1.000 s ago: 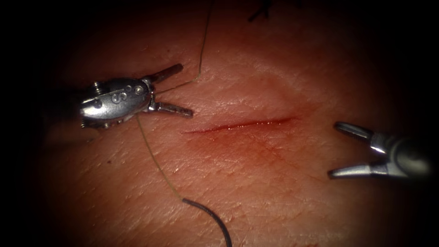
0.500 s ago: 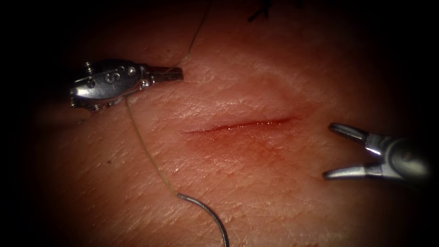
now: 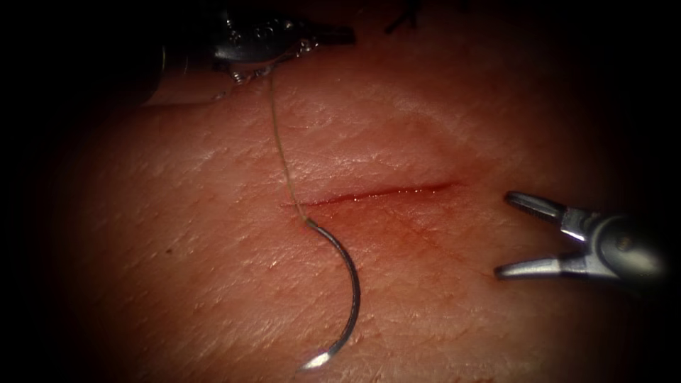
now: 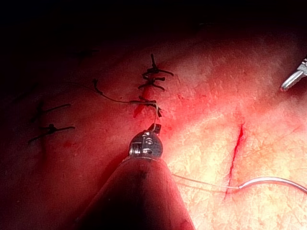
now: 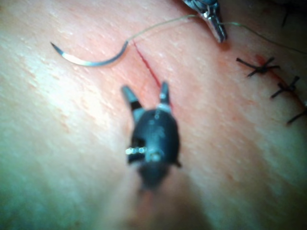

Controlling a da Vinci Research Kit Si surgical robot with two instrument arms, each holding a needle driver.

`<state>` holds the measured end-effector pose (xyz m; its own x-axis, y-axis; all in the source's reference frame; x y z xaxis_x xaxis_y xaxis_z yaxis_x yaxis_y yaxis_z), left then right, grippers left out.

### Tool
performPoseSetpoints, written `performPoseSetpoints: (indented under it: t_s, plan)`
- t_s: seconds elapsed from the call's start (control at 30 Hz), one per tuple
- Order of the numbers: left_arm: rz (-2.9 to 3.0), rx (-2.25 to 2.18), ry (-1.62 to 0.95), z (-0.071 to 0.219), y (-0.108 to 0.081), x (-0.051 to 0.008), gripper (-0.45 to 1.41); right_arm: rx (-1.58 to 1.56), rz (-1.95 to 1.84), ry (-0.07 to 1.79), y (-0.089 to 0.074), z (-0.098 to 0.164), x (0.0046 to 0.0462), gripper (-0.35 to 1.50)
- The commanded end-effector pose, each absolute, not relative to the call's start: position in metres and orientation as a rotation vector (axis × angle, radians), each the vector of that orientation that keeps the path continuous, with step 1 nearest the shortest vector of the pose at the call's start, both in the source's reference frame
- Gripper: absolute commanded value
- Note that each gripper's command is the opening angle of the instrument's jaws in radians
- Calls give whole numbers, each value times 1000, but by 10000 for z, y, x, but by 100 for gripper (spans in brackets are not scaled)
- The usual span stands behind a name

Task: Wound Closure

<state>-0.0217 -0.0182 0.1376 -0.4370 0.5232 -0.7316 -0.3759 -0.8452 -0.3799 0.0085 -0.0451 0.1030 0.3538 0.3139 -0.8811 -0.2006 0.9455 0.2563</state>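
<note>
1. my left tool [image 3: 333,33] sits at about eleven o'clock in the endoscope view, jaws pressed together on the thread [image 3: 284,156]. it has climbed up and away from the cut over the last second, so i judge i am towing the needle by its thread rather than handling the steel.
2. the thread runs from those jaws down to about the left end of the cut [image 3: 369,193], fairly straight, which suggests some tension in it.
3. the needle [image 3: 352,284] hangs off that thread just below the cut's left end, lying loose on the tissue [image 3: 440,312] with its point at six o'clock. it is not in the tissue and no tool holds it. it has been dragged up toward the cut since a second ago.
4. my right tool [image 3: 500,234] waits at three o'clock, off the cut's right end, jaws spread wide and holding nothing; it has barely shifted. my guess is that it stands ready to take the needle.
5. beyond my left tool, the wrist views show a neighbouring row of tied stitches [image 4: 153,86] with cut ends.
</note>
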Motion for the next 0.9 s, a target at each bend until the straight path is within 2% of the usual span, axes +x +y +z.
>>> performPoseSetpoints:
  t_s: [0.03,0.53,0.57,0.6,0.63,0.67,0.7,0.77,0.8,0.83,0.9]
  plan:
    - [2278,-1245,-213,1384,-170,-219,-45,109,332,1165,-451,1036,93,59]
    - [2292,-1235,-181,1392,-119,-199,-45,110,331,1167,-452,1037,94,59]
    - [2292,-1231,-176,1394,-115,-198,17,110,331,1167,-452,1037,94,57]
    - [2292,-1230,-175,1395,-114,-198,51,110,331,1167,-452,1037,94,57]
    - [2287,-1235,-171,1395,-114,-198,71,110,331,1167,-452,1037,94,57]
    - [2278,-1240,-157,1395,-115,-198,76,111,329,1165,-453,1037,94,57]
    - [2271,-1240,-142,1395,-117,-198,99,110,329,1165,-453,1037,94,57]
    - [2235,-1225,-120,1393,-123,-197,123,110,329,1165,-453,1038,95,57]
    - [2232,-1224,-117,1392,-126,-196,124,113,326,1164,-454,1038,95,57]
    - [2225,-1231,-129,1388,-136,-193,134,112,326,1164,-454,1038,95,57]
    - [2219,-1250,-167,1379,-154,-185,136,112,326,1164,-454,1038,96,59]
